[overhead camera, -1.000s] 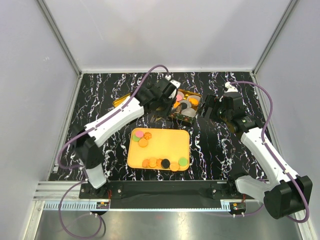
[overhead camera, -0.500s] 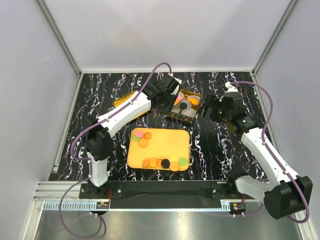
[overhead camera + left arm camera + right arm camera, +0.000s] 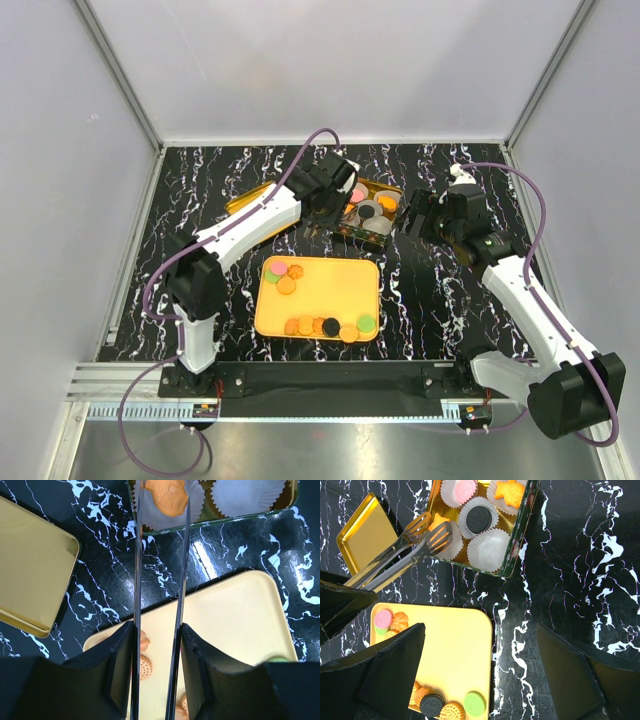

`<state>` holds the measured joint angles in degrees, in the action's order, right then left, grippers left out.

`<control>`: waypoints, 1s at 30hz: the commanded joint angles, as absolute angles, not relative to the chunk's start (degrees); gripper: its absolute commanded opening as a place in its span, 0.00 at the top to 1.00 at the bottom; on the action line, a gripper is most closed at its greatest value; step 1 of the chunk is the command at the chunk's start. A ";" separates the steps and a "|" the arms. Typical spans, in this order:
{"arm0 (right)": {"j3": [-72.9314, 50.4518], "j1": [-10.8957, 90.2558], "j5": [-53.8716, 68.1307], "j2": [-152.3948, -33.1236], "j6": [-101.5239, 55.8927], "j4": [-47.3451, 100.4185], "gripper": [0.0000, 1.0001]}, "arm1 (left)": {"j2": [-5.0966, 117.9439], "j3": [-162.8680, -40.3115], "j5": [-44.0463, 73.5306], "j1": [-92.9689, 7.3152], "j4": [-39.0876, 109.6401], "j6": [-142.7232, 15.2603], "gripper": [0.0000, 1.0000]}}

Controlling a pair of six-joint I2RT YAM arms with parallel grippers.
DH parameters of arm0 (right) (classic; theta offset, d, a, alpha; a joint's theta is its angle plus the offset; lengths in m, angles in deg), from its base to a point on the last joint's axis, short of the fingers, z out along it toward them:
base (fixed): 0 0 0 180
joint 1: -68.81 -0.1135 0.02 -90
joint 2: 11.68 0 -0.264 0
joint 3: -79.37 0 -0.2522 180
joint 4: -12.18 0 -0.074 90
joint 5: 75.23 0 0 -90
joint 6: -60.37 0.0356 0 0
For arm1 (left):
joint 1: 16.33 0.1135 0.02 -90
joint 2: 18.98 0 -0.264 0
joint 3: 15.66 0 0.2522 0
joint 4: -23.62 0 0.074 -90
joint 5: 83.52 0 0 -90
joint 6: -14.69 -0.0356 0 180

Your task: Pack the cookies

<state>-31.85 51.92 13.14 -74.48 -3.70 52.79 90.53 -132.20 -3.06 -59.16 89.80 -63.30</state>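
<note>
- Cookies (image 3: 330,326) are lying in two groups on the yellow tray (image 3: 325,290) in the middle of the tabletop (image 3: 200,200): a few by its far left corner and a row along its near edge.
- More are already sitting in white paper cups inside the tin (image 3: 522,535) toward the tabletop's far edge, a pink one, a black one and an orange one among them. One cup (image 3: 489,547) at the tin's near side is sitting empty.
- Left gripper (image 3: 157,640) is squeezing a pair of tongs (image 3: 402,555), with its fingers pressing on both arms.
- The tongs are reaching straight ahead of that gripper, their long axis running from over the tray's far edge to the tin's near left corner.
- An orange cookie (image 3: 167,497) is sitting between the tong tips, right over a paper cup. Whether the tips are pinching it or it is resting in the cup, I cannot tell.
- Right gripper (image 3: 412,215) is hovering just beside the tin's right side, jaws spread wide and holding nothing.
- The gold lid (image 3: 243,203) is lying left of the tin, apart from it.
- To my eye, the step in hand is seating that orange cookie. The next pick would be calling for the tongs to swing back toward the tray, and the left arm is the one placed for it.
</note>
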 commanded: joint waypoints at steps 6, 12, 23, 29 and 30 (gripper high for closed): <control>-31.94 51.67 12.84 -72.94 -3.97 51.61 0.00 | 89.83 -131.90 -4.24 -58.69 86.07 -64.06 0.54; -31.77 51.67 12.84 -72.85 -4.05 51.78 0.00 | 89.39 -132.69 -4.42 -58.69 86.51 -64.32 0.52; -31.24 51.58 12.93 -73.29 -4.14 51.78 0.00 | 84.47 -134.54 -2.05 -58.87 88.36 -64.50 0.52; -31.06 51.67 12.92 -73.55 -4.05 51.69 0.00 | 77.80 -132.62 -0.29 -59.48 90.11 -64.15 0.52; -31.15 51.58 12.92 -73.64 -4.05 51.69 0.00 | 76.83 -131.73 -0.20 -59.74 90.20 -64.15 0.52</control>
<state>-31.87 51.92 13.16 -74.29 -3.72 52.79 83.69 -131.61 -1.77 -59.22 90.77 -63.52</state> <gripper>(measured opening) 0.994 0.481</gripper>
